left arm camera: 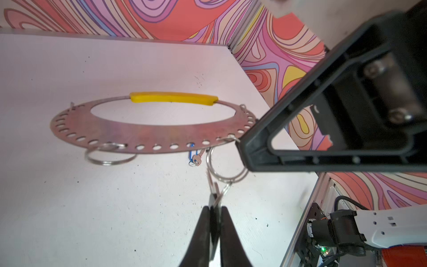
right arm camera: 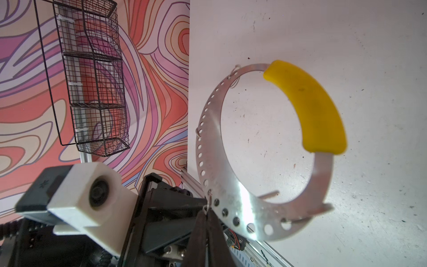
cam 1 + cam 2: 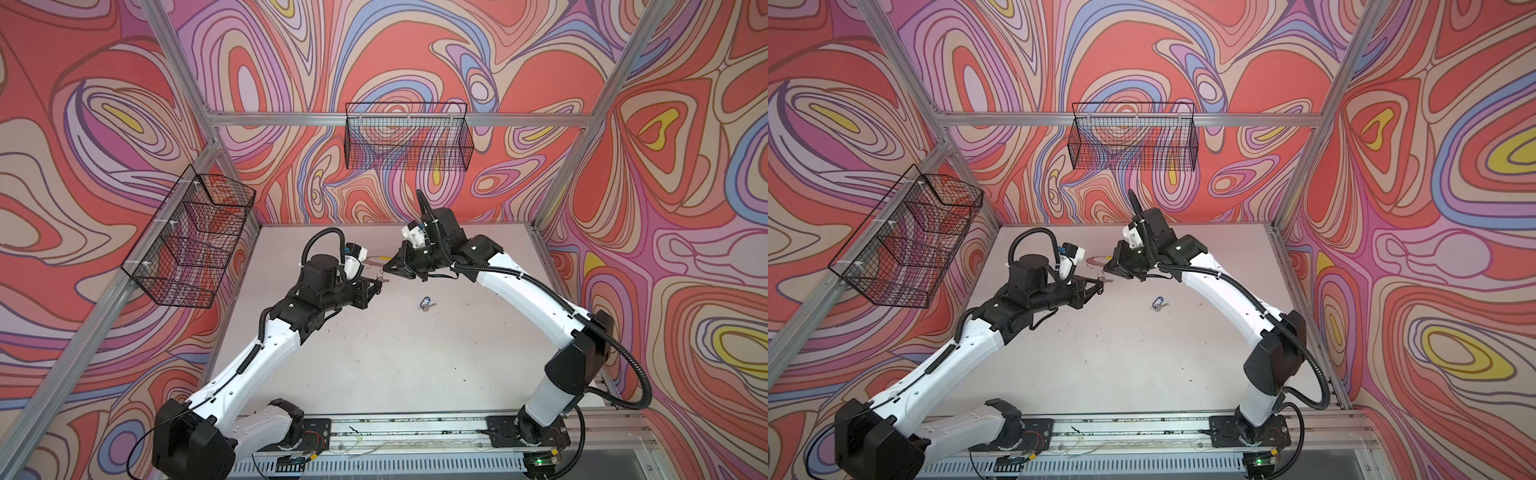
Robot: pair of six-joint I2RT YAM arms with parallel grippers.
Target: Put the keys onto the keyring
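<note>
In both top views the two arms meet above the far middle of the table [image 3: 395, 365], fingertips nearly touching: the left gripper [image 3: 380, 282] reaches in from the left and the right gripper [image 3: 387, 269] comes from the right and just behind it, with an arc of the keyring [image 3: 376, 261] showing beyond them. The blue-tag key [image 3: 424, 302] lies flat on the table, nearer the right arm and apart from both grippers. In the left wrist view the left gripper [image 1: 215, 208] is clamped on the black-tag key [image 1: 213, 191], whose long axis points straight away from the fingers toward the keyring's [image 1: 143, 134] holed rim. The key's own small ring meets a wire ring [image 1: 231, 180] dangling from that rim, right beside the spot where the right gripper [image 1: 240, 141] pinches the keyring's edge; I cannot tell whether the two rings are linked or only overlap. The blue-tag key [image 1: 193, 157] shows on the table beneath the rim. In the right wrist view the right gripper [image 2: 208, 219] is closed on the keyring [image 2: 240, 203] at its holed edge, holding it off the table with the yellow grip [image 2: 309, 106] on the far side.
</note>
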